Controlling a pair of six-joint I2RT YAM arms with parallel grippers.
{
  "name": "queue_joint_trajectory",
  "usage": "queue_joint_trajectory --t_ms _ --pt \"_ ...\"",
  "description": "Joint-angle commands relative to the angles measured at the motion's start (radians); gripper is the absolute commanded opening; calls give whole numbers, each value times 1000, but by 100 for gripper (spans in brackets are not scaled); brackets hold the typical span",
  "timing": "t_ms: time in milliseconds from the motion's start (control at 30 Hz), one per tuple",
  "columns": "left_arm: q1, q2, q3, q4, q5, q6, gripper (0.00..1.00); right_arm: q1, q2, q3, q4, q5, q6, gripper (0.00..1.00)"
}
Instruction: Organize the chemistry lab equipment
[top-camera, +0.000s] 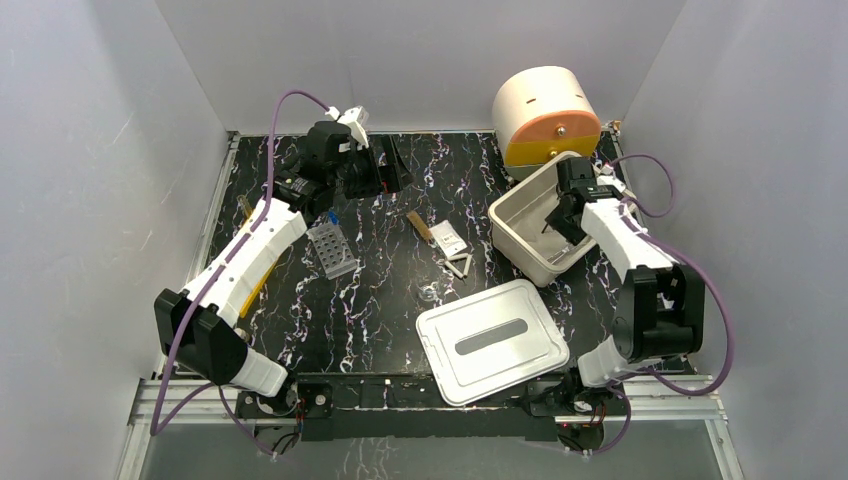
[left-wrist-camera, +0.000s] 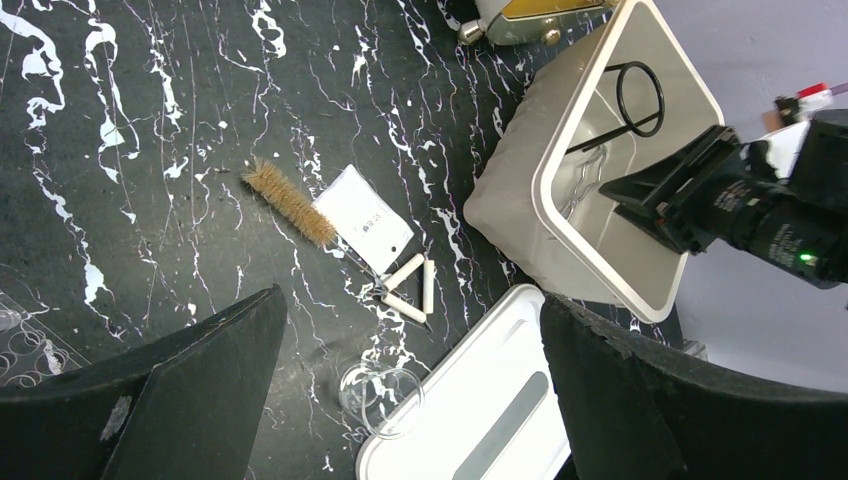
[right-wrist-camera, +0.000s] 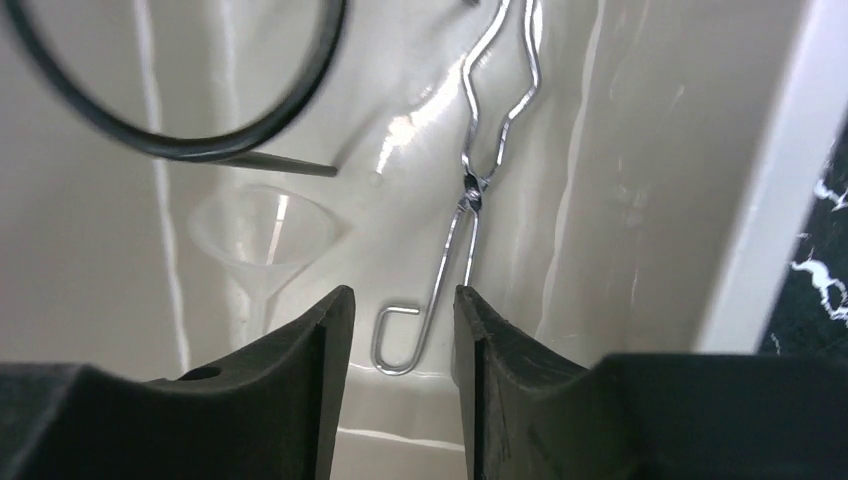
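White plastic bin (top-camera: 520, 245) on the right of the black marbled table (top-camera: 380, 320) holds three things: one black wire loop (right-wrist-camera: 210, 150), one pair of metal scissor-like tongs (right-wrist-camera: 470, 190) and one clear plastic funnel (right-wrist-camera: 265, 235). On the table lie one grey tube rack (top-camera: 332, 248), one bristle brush (left-wrist-camera: 290, 203), one white paper packet (left-wrist-camera: 365, 215), one white triangle (left-wrist-camera: 405, 270), one small clear glass dish (left-wrist-camera: 380, 395) and the bin's white lid (top-camera: 450, 340). The right gripper (right-wrist-camera: 400, 300) hangs inside the bin, jaws narrowly parted and gripping nothing, above the tongs. The left gripper (top-camera: 380, 165) is spread wide and empty over the back middle of the table.
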Motion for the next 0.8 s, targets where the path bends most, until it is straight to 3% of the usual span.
queue_joint_trajectory --t_ms 0,233,333,633,767 --pt "4 -2 -8 1 -5 18 98 -3 -102 100 20 5 -92 51" --pt "4 4 -9 -14 -46 10 98 8 -212 128 163 -173 -338 62" --pt "4 17 20 -71 -152 -12 98 48 -215 162 217 -271 -422 64" --pt "14 22 89 -178 -396 -32 98 411 -61 329 266 -303 -644 68" --pt "31 8 118 -232 -521 -51 98 500 60 379 242 -336 -658 67"
